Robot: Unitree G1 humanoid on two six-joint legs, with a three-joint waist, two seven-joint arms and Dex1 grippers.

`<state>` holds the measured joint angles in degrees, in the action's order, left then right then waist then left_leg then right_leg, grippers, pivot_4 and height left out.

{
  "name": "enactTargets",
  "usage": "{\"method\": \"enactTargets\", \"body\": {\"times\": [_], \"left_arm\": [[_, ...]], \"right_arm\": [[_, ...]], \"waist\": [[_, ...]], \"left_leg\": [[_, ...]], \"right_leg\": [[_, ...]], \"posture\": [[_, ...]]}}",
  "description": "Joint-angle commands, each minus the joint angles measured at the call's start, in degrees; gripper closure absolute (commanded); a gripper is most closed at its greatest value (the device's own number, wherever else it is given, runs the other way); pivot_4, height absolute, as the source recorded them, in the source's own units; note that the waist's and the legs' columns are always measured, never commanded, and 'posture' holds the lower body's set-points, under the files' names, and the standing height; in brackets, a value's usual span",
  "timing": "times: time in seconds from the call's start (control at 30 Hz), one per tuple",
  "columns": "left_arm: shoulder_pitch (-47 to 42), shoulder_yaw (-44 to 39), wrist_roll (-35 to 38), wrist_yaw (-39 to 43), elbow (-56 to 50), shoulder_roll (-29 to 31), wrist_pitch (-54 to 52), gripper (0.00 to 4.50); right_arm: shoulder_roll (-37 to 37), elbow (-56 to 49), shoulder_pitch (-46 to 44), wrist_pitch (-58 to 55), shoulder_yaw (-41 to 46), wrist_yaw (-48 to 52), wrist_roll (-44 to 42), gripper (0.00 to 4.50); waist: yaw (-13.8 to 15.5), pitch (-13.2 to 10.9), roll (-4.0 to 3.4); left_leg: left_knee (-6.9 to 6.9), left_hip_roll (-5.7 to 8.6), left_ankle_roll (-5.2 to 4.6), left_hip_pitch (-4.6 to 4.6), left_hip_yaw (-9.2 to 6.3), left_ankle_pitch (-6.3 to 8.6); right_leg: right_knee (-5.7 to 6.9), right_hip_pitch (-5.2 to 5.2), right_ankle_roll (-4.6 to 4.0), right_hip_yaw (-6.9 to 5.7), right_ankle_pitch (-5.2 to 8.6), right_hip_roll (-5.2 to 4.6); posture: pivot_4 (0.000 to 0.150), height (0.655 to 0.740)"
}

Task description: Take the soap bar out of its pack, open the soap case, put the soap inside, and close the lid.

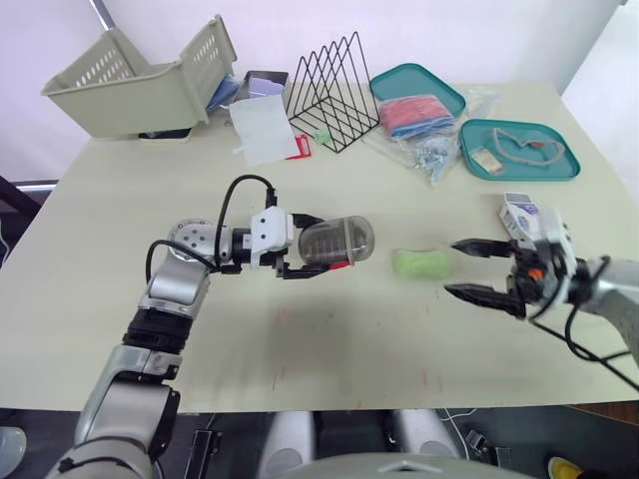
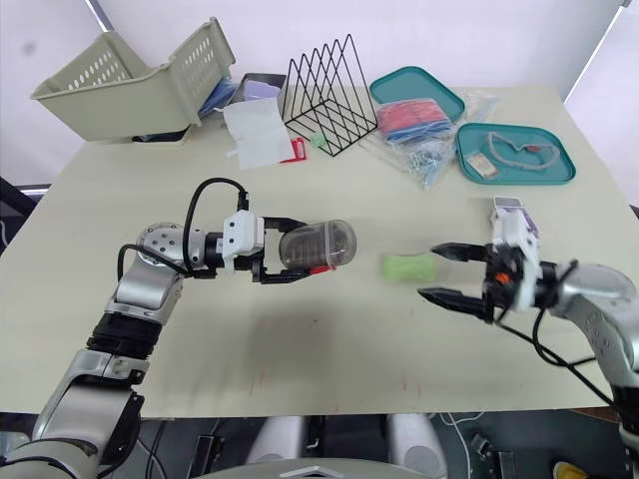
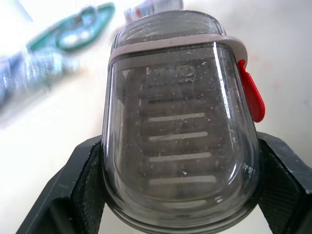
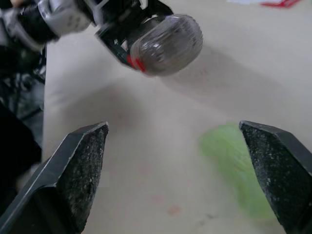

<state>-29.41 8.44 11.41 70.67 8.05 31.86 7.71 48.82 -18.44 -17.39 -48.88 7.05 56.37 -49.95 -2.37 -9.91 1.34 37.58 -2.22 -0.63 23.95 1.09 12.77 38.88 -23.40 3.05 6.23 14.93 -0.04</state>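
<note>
We hold the smoky, red-latched soap case [image 1: 344, 239] shut and sideways in our left pincer [image 1: 321, 244]; the green soap bar [image 1: 420, 261] lies bare on the counter [image 1: 300, 349].

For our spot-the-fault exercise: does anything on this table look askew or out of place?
The beige basket at the far left sits tilted, propped on items under it. The green soap lies bare on the table, while the soap case, lid shut, is clamped in the left gripper.
</note>
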Motion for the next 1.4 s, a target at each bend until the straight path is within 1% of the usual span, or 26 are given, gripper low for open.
{"method": "enactTargets", "body": {"times": [0.03,0.1,0.2,0.37,0.47,0.67,1.0,1.03,1.07,1.1,1.13,1.2,1.4], "left_arm": [[1.1,0.6,-0.6,-3.0,-6.2,-1.3,2.4,1.02],[1.6,1.4,-2.2,-4.3,-7.0,-1.9,4.5,1.02],[1.8,2.2,-4.3,-5.9,-6.9,-2.6,7.6,1.02],[1.7,3.3,-5.4,-6.8,-7.1,-2.5,10.4,1.02],[1.7,3.8,-5.5,-7.2,-7.3,-2.6,10.6,1.02],[1.7,4.0,-5.2,-7.7,-7.9,-2.8,9.9,1.02],[1.9,4.3,-5.0,-8.2,-8.8,-2.6,9.4,1.02],[2.0,4.3,-5.0,-8.3,-8.9,-2.5,9.3,1.02],[2.0,4.3,-5.0,-8.3,-9.0,-2.5,9.3,1.02],[2.0,4.3,-4.9,-8.3,-9.0,-2.5,9.2,1.02],[1.9,4.3,-4.8,-8.4,-9.0,-2.6,9.0,1.02],[1.9,4.2,-4.6,-8.6,-9.2,-2.6,8.6,1.02],[2.2,4.1,-4.1,-9.0,-9.6,-2.5,7.8,1.02]], "right_arm": [[-2.2,1.1,-8.4,-21.3,2.2,-14.1,-15.9,0.0],[-4.8,5.1,-13.0,-27.5,3.7,-22.0,-24.9,0.0],[-6.1,9.5,-16.6,-31.5,3.5,-32.1,-36.2,0.0],[-6.1,13.6,-17.6,-29.2,-0.1,-46.4,-49.8,0.0],[-5.1,14.3,-17.5,-27.6,-3.2,-51.8,-55.8,0.0],[-2.2,13.6,-16.8,-24.9,-7.4,-56.7,-62.3,0.0],[-3.4,14.6,-16.3,-22.6,-8.7,-56.9,-63.0,0.0],[-3.4,14.6,-16.2,-22.4,-8.7,-56.9,-63.0,0.51],[-3.5,14.7,-16.2,-22.3,-8.7,-56.9,-63.0,0.71],[-3.6,14.8,-16.1,-22.3,-8.7,-56.8,-63.0,1.2],[-3.6,14.9,-16.1,-22.4,-8.8,-56.7,-63.0,1.8],[-3.7,14.9,-16.0,-22.6,-9.0,-56.3,-63.0,2.52],[-3.8,13.9,-15.2,-22.8,-8.6,-53.1,-62.7,2.57]], "waist": [[0.1,0.0,0.04],[0.1,0.0,0.06],[0.2,0.0,0.06],[0.0,0.0,0.06],[-0.1,0.0,0.06],[-0.1,0.0,0.05],[-0.1,0.0,0.05],[-0.1,0.0,0.05],[-0.1,0.0,0.05],[0.0,0.0,0.05],[0.0,0.0,0.05],[0.0,0.0,0.05],[0.0,0.0,0.04]], "left_leg": [[0.0,0.0,0.0,0.01,-0.03,0.0],[0.0,0.0,0.0,0.03,-0.06,0.0],[0.0,0.03,-0.01,0.14,-0.1,0.0],[0.0,0.04,-0.03,0.41,-0.15,0.01],[0.0,0.04,-0.03,0.47,-0.23,0.01],[0.05,0.01,-0.03,0.52,-0.31,0.0],[0.36,-0.01,-0.04,0.76,-0.6,0.01],[0.39,-0.01,-0.03,0.78,-0.62,0.01],[0.41,-0.01,-0.03,0.78,-0.63,0.01],[0.44,-0.02,-0.04,0.79,-0.64,0.01],[0.46,-0.02,-0.04,0.8,-0.65,0.01],[0.49,-0.02,-0.04,0.8,-0.65,0.01],[0.51,-0.02,-0.04,0.81,-0.67,0.01]], "right_leg": [[-0.01,0.01,0.0,-0.02,0.0,0.0],[-0.01,0.01,0.0,-0.03,0.0,0.01],[-0.01,-0.05,0.0,-0.05,0.0,0.0],[-0.1,-0.17,0.01,-0.11,0.0,-0.03],[-0.1,-0.22,0.01,-0.18,0.0,-0.02],[-0.09,-0.22,0.01,-0.25,0.0,-0.01],[-0.07,-0.22,0.01,-0.54,0.0,-0.01],[-0.06,-0.22,0.01,-0.56,0.0,-0.01],[-0.06,-0.22,0.01,-0.57,0.0,-0.01],[-0.06,-0.21,0.01,-0.58,0.0,-0.01],[-0.06,-0.21,0.01,-0.59,0.0,-0.01],[-0.04,-0.2,0.01,-0.59,0.0,-0.01],[-0.04,-0.19,0.01,-0.61,0.0,-0.01]], "posture": [[0.15,0.74],[0.15,0.74],[0.15,0.74],[0.15,0.74],[0.15,0.74],[0.15,0.74],[0.15,0.74],[0.15,0.74],[0.15,0.74],[0.15,0.74],[0.15,0.74],[0.15,0.74],[0.15,0.74]]}}
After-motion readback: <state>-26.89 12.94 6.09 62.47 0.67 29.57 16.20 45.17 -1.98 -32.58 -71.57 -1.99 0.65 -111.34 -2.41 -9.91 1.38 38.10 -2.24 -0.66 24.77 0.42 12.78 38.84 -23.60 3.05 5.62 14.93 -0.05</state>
